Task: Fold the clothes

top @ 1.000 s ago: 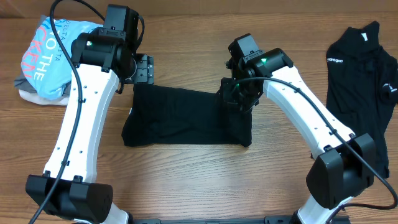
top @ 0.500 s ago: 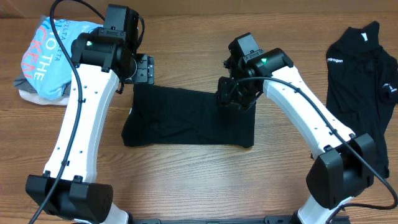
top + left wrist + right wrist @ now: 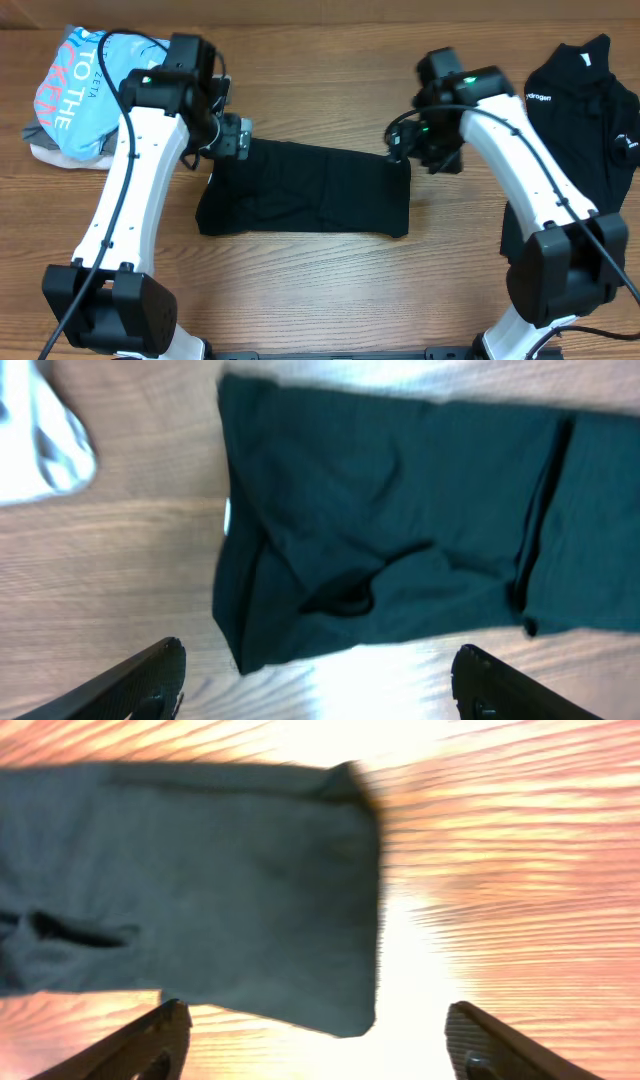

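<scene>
The black shirt (image 3: pixel 305 190) lies in the middle of the table (image 3: pixel 320 270). It is folded into a long flat shape that runs from left to right.

The left gripper (image 3: pixel 232 135) hangs over the shirt's top left corner. In the left wrist view its two fingers (image 3: pixel 150 680) stand far apart with nothing between them. It is open and holds nothing. The shirt lies flat on the wood under it, with some bumps and creases near its left end.

The right gripper (image 3: pixel 400 150) is over the shirt's top right corner. In the right wrist view its fingers stand far apart too. The shirt's right edge lies on the wood below the gap and is not pinched. This gripper is wide open and empty as well.

A blue tee (image 3: pixel 75 90) with big letters sits at the far left of the table. A pale cloth (image 3: pixel 45 152) peeks out from under it.

A second shirt (image 3: pixel 585 110), also black, lies loose at the far right. It has a small white logo. The right arm (image 3: pixel 530 190) hides part of it. It is well apart from the folded shirt.
</scene>
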You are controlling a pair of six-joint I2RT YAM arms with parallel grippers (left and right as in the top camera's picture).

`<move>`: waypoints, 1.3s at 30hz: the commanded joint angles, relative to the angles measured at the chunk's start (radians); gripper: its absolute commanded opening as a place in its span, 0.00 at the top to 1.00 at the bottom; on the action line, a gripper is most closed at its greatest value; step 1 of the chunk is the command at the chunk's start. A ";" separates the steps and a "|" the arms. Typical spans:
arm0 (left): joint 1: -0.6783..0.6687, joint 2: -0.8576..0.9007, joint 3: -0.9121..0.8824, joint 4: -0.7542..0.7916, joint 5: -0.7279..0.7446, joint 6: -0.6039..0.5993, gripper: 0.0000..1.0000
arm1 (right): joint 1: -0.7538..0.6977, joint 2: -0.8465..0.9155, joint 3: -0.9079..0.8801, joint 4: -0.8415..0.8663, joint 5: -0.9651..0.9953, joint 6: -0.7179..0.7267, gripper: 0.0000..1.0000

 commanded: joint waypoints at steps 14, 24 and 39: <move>0.126 0.000 -0.412 0.347 0.129 0.403 0.07 | -0.035 -0.008 0.008 0.007 0.015 -0.079 0.00; 0.128 0.071 -0.457 0.441 0.052 0.332 0.00 | -0.034 -0.008 0.008 -0.008 0.015 -0.078 0.00; 0.123 0.307 -0.457 0.470 0.267 0.331 0.67 | -0.034 -0.008 0.008 -0.018 0.014 -0.097 0.00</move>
